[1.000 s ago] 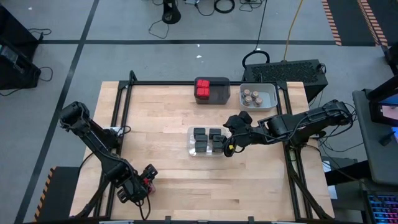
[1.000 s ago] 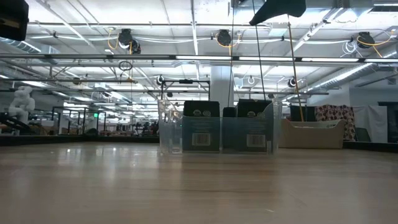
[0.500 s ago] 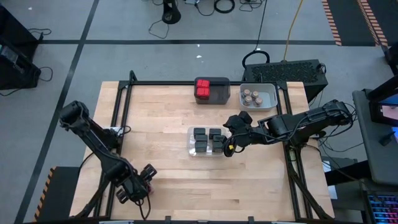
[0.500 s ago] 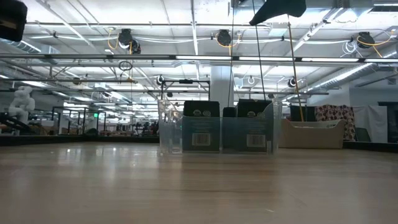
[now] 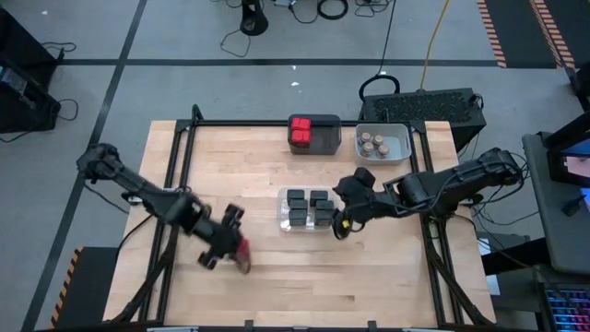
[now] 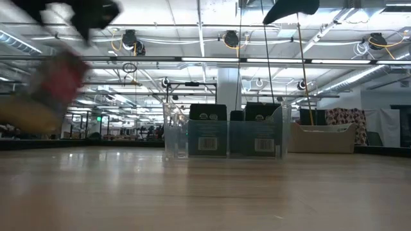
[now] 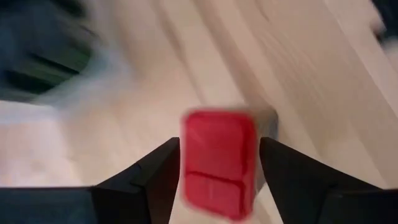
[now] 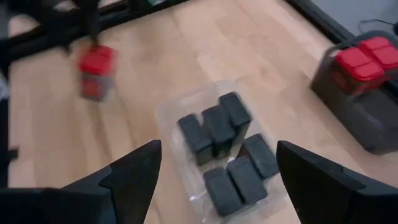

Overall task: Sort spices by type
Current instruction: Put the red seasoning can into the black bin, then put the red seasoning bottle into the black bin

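My left gripper (image 5: 230, 249) is over the near middle of the table, shut on a red-topped boxy spice container (image 7: 219, 163). That container is blurred in the low view (image 6: 56, 83) and shows far off in the right wrist view (image 8: 96, 73). My right gripper (image 8: 217, 186) is open and hovers at the right side of the clear bin (image 5: 307, 210), which holds several black boxy containers (image 8: 217, 127). Red-topped ones (image 5: 301, 135) sit in the dark grey bin. Round tan-lidded jars (image 5: 372, 142) sit in the light grey bin. My left gripper pinches the red-topped container between its two fingers (image 7: 155, 171), one on each side of its body just under the red lid (image 7: 219, 149). The fingers come from above and the lid faces the wrist. In the low view the container hangs clear of the table.
The dark grey bin (image 5: 324, 135) and the light grey bin (image 5: 398, 140) stand side by side at the far edge. A black frame (image 5: 184, 157) runs along the table's left and far sides. Bare wood (image 5: 230, 175) lies left of the clear bin.
My left arm has swung fast from the table's near left corner toward the right and far side. It has carried the red-topped container up and out over the near middle of the table. My right gripper has stayed by the clear bin.
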